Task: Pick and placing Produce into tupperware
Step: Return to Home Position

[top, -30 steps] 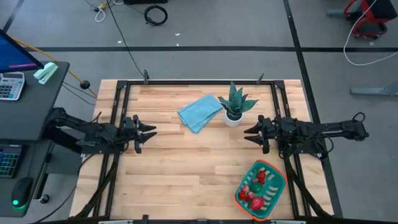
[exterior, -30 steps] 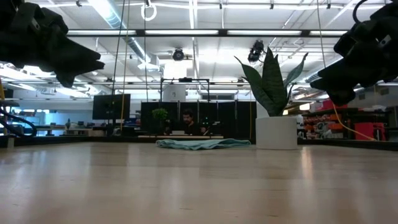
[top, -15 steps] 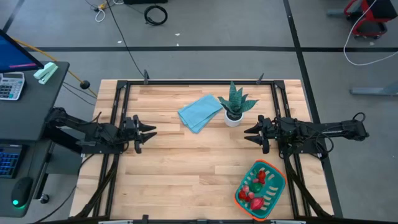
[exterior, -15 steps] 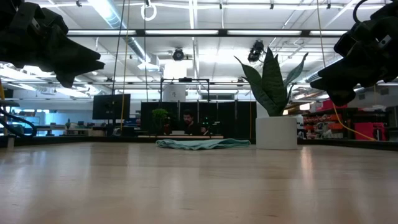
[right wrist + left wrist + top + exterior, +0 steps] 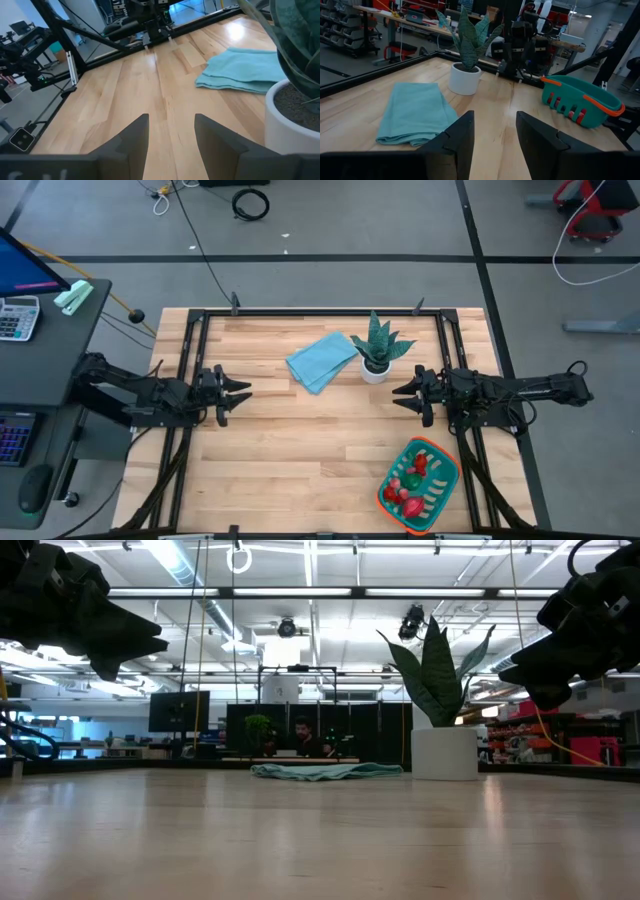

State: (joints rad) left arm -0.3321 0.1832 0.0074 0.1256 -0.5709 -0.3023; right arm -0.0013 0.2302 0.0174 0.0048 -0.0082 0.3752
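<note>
At the lower right corner of the wooden surface (image 5: 300, 450) in the high view, the teal tupperware (image 5: 437, 492) with its orange rim is sitting at a slant. The produce (image 5: 408, 480) is lying inside it, a cluster of red and pink bits with a little green among them. Just beyond the container, by the surface's right edge, the right jaws are hovering at the end of the right arm (image 5: 500, 392), pointing inward, standing moderately apart and holding nothing. Opposite, by the left edge and well apart from the container, the left jaws are hovering on the left arm (image 5: 150, 395), facing inward, spread about as wide and also gripping nothing. Between the arms, toward the far side, a spiky green plant (image 5: 377, 348) in a white pot is standing upright near the right jaws. A light blue folded cloth (image 5: 322, 360) is lying flat just beside the pot, toward the left arm.
</note>
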